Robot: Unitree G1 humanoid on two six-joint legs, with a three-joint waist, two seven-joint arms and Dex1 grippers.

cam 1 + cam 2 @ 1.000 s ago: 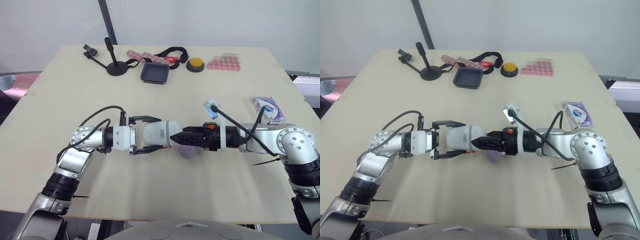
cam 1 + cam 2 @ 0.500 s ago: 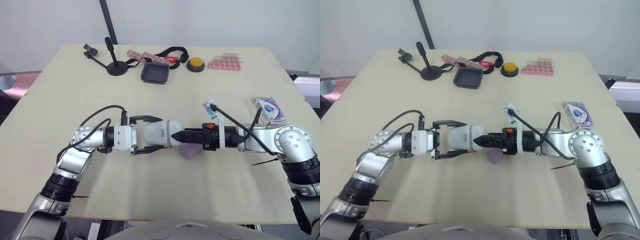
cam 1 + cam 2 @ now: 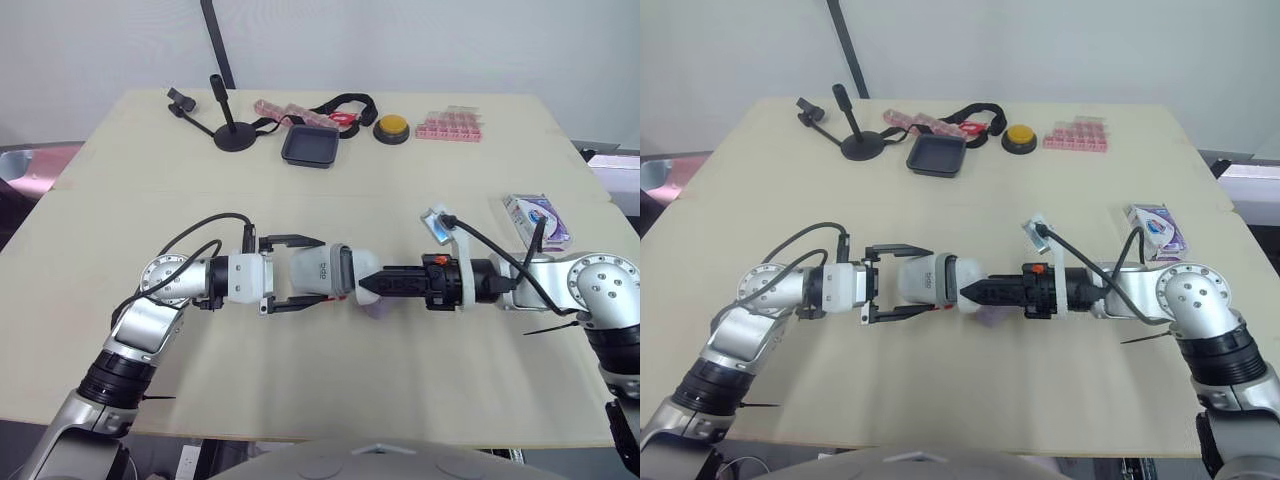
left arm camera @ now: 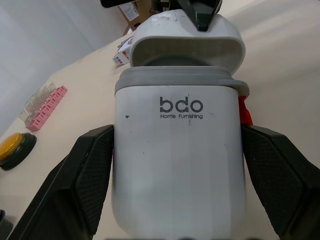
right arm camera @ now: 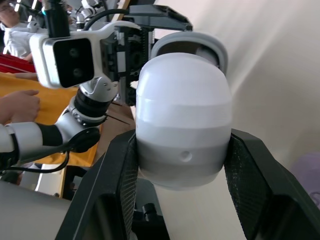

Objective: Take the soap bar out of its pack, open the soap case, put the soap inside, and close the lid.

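The left tool was clenched on the white soap case, its black fingers pressed to either side of the body below the grey band. Facing it tip to tip, the right tool gripped the rounded white lid between its two fingers. The lid sat just off the case's open mouth; it looked clear of the grey band, though I could not tell whether one edge still touched.

Right under the right tool's tips lay the pale purple soap bar on the desk. Well back along that tool's arm, short of the elbow, lay the soap pack. Far beyond both tools, near the desk's far edge, stood a black tray, a yellow button, pink racks and a small black stand.
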